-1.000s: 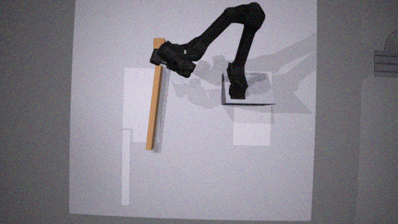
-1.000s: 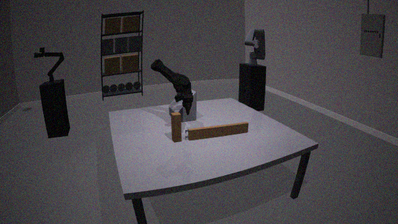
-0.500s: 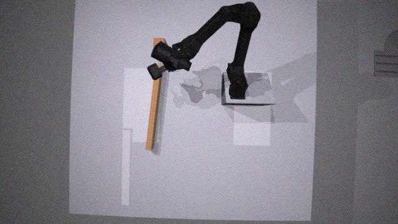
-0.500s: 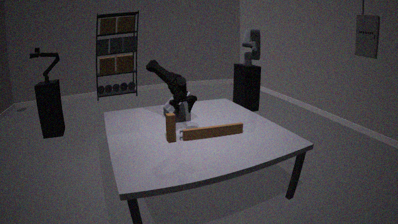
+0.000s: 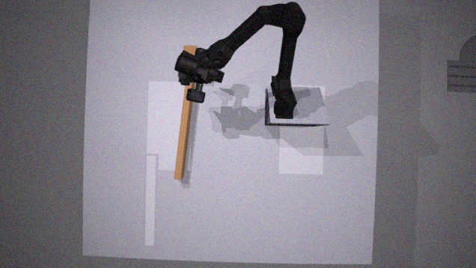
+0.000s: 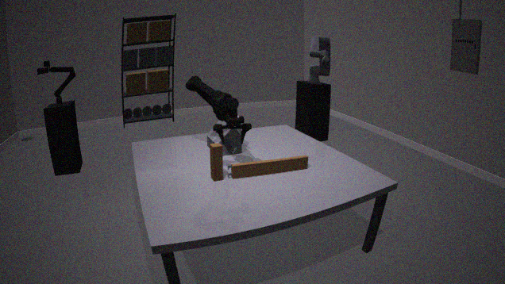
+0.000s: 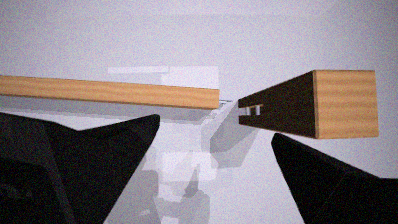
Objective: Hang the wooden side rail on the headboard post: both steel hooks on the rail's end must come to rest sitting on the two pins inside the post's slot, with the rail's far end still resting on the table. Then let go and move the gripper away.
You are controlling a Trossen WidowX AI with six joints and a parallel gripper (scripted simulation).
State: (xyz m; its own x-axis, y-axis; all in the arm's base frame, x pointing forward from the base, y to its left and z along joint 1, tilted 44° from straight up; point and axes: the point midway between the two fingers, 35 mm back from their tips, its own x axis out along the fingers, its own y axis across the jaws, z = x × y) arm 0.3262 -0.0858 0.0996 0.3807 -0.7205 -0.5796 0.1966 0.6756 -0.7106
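The wooden rail (image 5: 183, 138) (image 6: 270, 166) (image 7: 110, 93) stands on its long narrow edge on the table. Two small steel hooks (image 6: 229, 171) stick out of its end toward the post; a narrow gap shows between them and the post. The post (image 5: 190, 49) (image 6: 217, 163) (image 7: 345, 105) stands upright, and its slot (image 7: 251, 109) faces the rail's hook end. The pins cannot be made out clearly. My gripper (image 6: 233, 143) (image 7: 216, 129) is open and empty. It hangs above the table near the post and the rail's hook end, touching neither. In the top view the arm hides the hooks.
The arm's grey base block (image 5: 318, 112) stands to the right in the top view. Pale rectangles, one long and narrow (image 5: 150, 202), show on the table (image 5: 232, 224) (image 6: 190, 214). A shelf rack (image 6: 148, 69) and two black pedestals (image 6: 63, 139) (image 6: 313, 111) stand beyond the table.
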